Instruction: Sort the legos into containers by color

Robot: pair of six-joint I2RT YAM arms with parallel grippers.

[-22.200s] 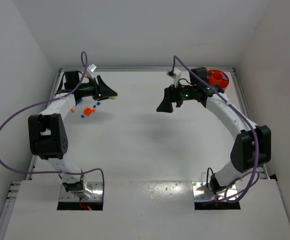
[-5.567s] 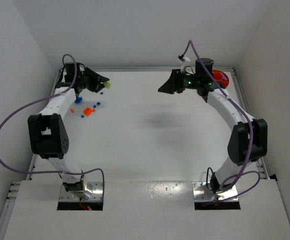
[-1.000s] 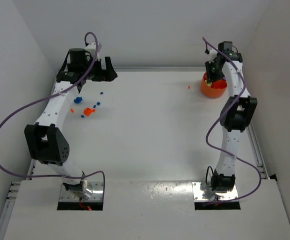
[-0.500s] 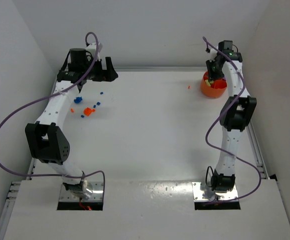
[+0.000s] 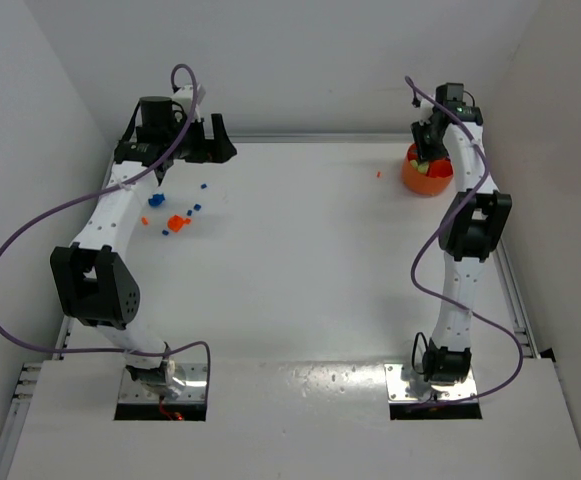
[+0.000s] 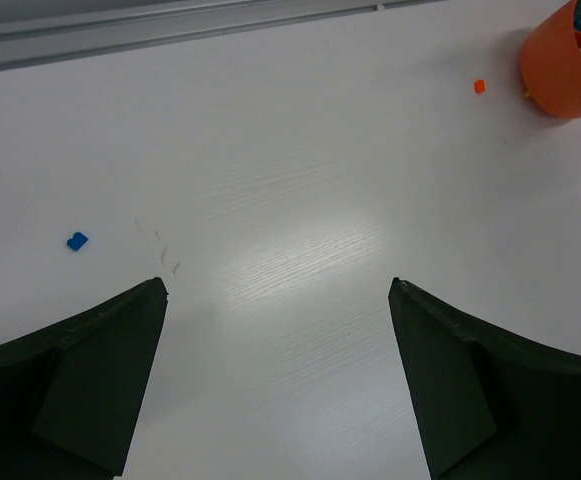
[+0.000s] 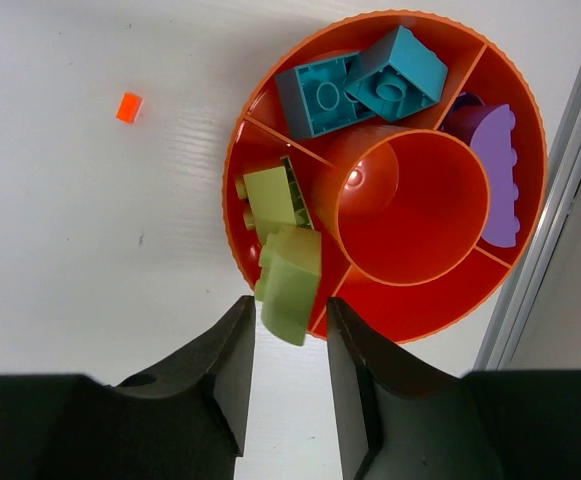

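The orange compartment bowl (image 7: 425,305) sits at the table's far right (image 5: 427,178). It holds two blue legos (image 7: 320,95), a purple one (image 7: 495,180) and a yellow-green one (image 7: 275,198). My right gripper (image 7: 290,305) hangs just above the bowl's rim (image 5: 428,150), jaws slightly open. A second yellow-green lego (image 7: 292,280) is at the fingertips over the yellow-green compartment, with a thin gap to each finger. My left gripper (image 6: 278,290) stands wide open and empty at the far left (image 5: 220,150). Loose blue legos (image 5: 157,200) and orange legos (image 5: 178,222) lie below it.
One tiny orange lego (image 5: 378,174) lies on the table left of the bowl (image 7: 128,107) (image 6: 479,86). A lone blue lego (image 6: 77,241) lies ahead of my left fingers. A metal rail (image 7: 570,170) runs along the table edge right beside the bowl.
My right jaws have parted, and the yellow-green lego they pinched now sits loose between the tips. The left arm has moved up and a little sideways.
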